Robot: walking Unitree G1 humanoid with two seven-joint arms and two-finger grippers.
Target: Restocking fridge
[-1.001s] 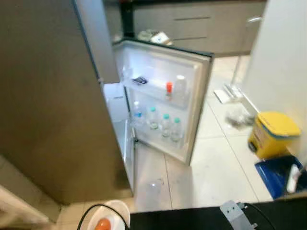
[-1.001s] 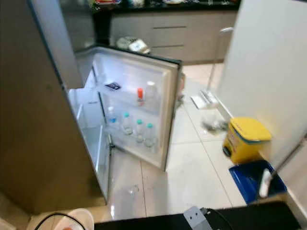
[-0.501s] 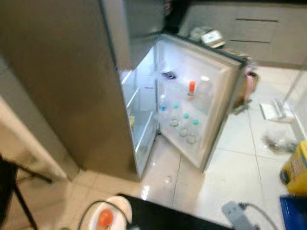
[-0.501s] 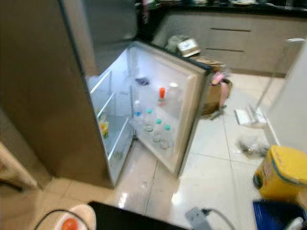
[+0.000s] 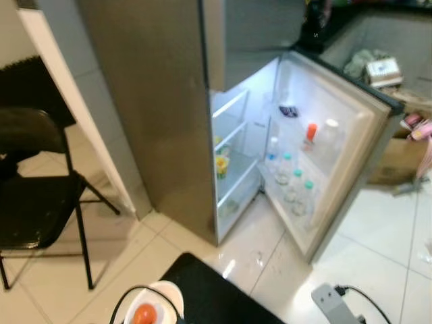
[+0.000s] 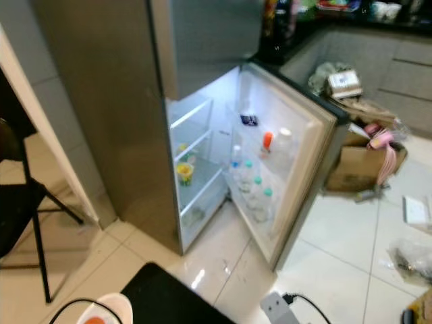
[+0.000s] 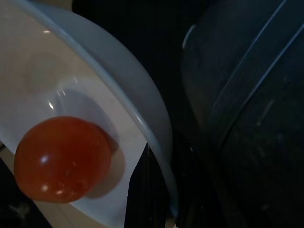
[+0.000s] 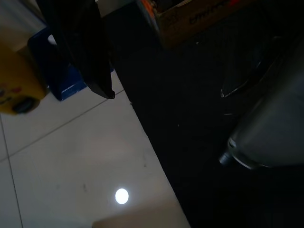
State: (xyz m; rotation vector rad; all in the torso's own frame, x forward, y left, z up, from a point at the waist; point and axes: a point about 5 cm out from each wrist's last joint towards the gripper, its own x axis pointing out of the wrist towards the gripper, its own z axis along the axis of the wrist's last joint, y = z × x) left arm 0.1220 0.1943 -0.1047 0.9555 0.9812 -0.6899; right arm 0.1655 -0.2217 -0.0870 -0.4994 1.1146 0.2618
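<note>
The fridge stands open at centre frame while the tomato sits in a white bowl at the bottom edge, so the approach seems underway; whether either tool is apart or together, I cannot tell.

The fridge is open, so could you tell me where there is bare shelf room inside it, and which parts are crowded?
The upper wire shelf of the fridge looks bare. The shelf below has room beside the yellow cup, toward the door side. The lower door rack is crowded with bottles; the upper door rack holds a red-capped bottle and a clear container.
</note>
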